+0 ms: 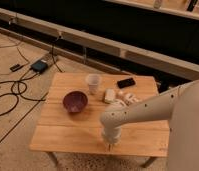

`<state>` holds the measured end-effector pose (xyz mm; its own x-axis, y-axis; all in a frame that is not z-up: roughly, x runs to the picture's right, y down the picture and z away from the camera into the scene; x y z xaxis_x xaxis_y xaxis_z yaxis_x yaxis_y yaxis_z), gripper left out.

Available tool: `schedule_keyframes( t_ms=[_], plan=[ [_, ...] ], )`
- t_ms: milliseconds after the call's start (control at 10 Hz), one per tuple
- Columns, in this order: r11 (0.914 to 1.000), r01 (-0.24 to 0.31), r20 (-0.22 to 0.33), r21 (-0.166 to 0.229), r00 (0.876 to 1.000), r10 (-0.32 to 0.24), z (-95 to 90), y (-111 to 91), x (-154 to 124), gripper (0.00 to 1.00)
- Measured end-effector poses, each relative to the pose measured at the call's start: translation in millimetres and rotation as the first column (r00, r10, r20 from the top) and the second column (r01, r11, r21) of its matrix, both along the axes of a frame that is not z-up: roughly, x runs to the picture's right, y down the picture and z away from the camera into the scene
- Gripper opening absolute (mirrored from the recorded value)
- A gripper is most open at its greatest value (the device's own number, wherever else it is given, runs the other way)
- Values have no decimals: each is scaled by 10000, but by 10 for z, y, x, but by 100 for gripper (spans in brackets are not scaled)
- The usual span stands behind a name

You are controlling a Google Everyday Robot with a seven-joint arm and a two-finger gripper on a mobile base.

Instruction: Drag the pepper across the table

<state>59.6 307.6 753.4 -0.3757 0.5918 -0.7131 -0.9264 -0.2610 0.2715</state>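
Observation:
The table (68, 135) has a light slatted wooden top. My gripper (110, 146) points straight down at the table's front edge, a little right of the middle, and it is shut. The white arm reaches in from the right above it. No pepper shows in this view; it is hidden. I cannot tell whether anything is held under the gripper.
A dark purple bowl (75, 101) sits left of centre. A pale cup (93, 83) stands behind it. A cream block (110, 95), small white items (127, 98) and a flat black object (126, 82) lie at the back right. Cables (13, 92) and a small box (40, 65) lie on the floor to the left.

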Motion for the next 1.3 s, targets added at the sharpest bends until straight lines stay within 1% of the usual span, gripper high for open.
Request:
schedule_keyframes(
  t_ms=[1300],
  plan=[
    [10000, 0, -2, 0, 10000, 0, 0, 0, 1, 0]
  ],
)
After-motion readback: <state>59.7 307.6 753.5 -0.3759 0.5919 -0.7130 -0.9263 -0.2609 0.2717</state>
